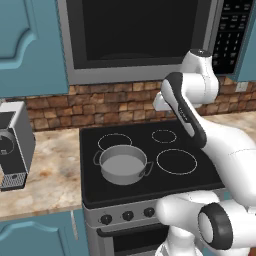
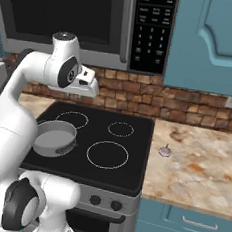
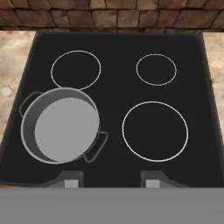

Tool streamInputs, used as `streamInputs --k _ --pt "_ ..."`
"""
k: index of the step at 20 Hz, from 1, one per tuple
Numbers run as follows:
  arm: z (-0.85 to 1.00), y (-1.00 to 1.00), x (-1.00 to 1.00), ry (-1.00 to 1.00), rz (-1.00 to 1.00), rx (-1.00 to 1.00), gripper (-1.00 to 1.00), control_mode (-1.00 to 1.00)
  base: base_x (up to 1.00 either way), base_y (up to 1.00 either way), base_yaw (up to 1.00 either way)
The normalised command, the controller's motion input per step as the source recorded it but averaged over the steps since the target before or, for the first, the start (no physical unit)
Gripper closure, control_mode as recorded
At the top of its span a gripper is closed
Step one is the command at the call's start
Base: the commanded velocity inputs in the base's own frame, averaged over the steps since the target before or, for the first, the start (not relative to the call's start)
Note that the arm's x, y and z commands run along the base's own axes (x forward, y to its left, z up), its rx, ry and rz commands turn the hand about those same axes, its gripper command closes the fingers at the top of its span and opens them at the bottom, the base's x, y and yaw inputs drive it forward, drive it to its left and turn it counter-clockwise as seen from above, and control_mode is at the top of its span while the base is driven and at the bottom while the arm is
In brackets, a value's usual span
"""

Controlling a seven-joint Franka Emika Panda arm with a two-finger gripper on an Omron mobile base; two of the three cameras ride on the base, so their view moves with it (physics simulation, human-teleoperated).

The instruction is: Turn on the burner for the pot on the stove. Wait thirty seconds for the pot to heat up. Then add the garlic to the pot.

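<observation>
Pot (image 3: pixel 60 126) is sitting on the stove's (image 1: pixel 195 180) near-left burner, below-left of the gripper (image 3: pixel 108 180). Gripper is hovering half-open, holding nothing.

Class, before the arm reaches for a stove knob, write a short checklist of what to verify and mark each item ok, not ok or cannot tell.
1. Pot sits on the front left burner of the stove: ok.
2. Pot is free of anything inside: ok.
3. Garlic lies on the counter to the right of the stove: ok.
4. Knobs in view on the stove front: ok.
5. Burner already on: cannot tell.
6. Hand holds nothing, above the stove: ok.
</observation>
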Motion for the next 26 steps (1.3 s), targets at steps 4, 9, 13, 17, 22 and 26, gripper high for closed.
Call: streamInputs --k 4,9,13,17,22,26 --pt "0.01 0.0 -0.22 -0.11 0.0 -0.01 -1.0 -1.0 0.0 0.0 0.0" --pt "0.0 0.2 -0.53 -0.18 0.0 -0.03 -1.0 -1.0 0.0 0.0 0.0" --pt "-0.01 0.38 -0.5 -0.06 0.0 0.0 -1.0 -1.0 0.0 0.0 0.0" --pt "-0.05 0.39 -0.72 -0.09 0.0 0.0 -1.0 -1.0 0.0 0.0 0.0" --pt "-0.19 0.28 -0.69 -0.03 0.0 0.0 -1.0 -1.0 0.0 0.0 0.0" --pt "-0.31 0.26 -0.68 -0.01 0.0 0.01 -1.0 -1.0 0.0 0.0 0.0"
